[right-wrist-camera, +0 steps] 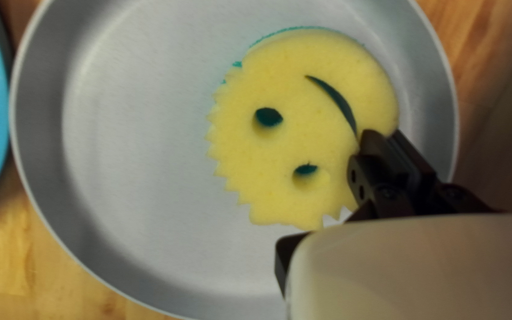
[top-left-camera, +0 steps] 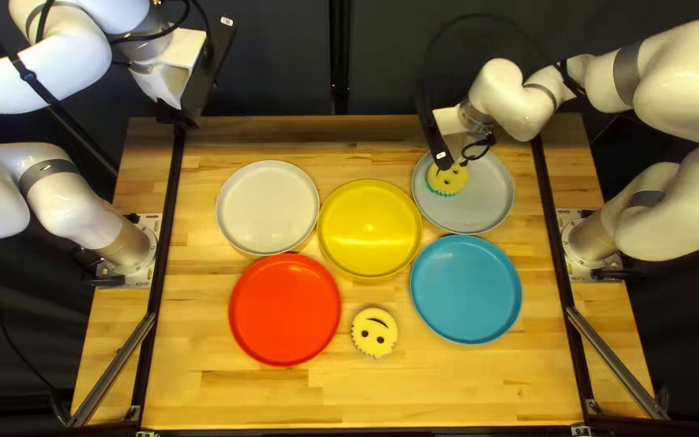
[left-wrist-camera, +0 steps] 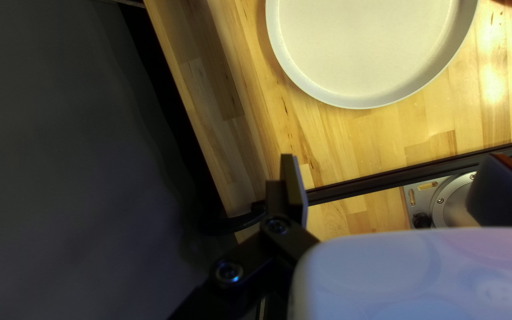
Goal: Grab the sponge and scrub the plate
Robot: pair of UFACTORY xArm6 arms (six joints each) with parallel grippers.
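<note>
**Right gripper on sponge, sponge on grey plate**

- right gripper (right-wrist-camera: 374,142): closed down on the sponge (right-wrist-camera: 291,133), pinching it at the rim next to the smile slit. Both fingers show in the right wrist view, closed together at the rim.
- sponge: yellow, round, toothed edge, smiley cut-outs, teal layer underneath. It sits face up inside the grey plate (right-wrist-camera: 105,133), off-centre, toward the plate's far-left side in the top left view.
- grey plate: far right of the table (top-left-camera: 252,388), touching or just beside the yellow plate (top-left-camera: 369,227), with the blue plate (top-left-camera: 466,288) just nearer the camera.
- left gripper (left-wrist-camera: 394,182): fingers wide apart, nothing between them. It hangs raised over the table's far-left corner, with the white plate (left-wrist-camera: 362,44) ahead of it.
- second sponge (top-left-camera: 374,332): same kind, lying loose on the wood between the red plate (top-left-camera: 284,308) and the blue plate, just beside the red one.
- white, yellow, red and blue plates have nothing on them.
</note>
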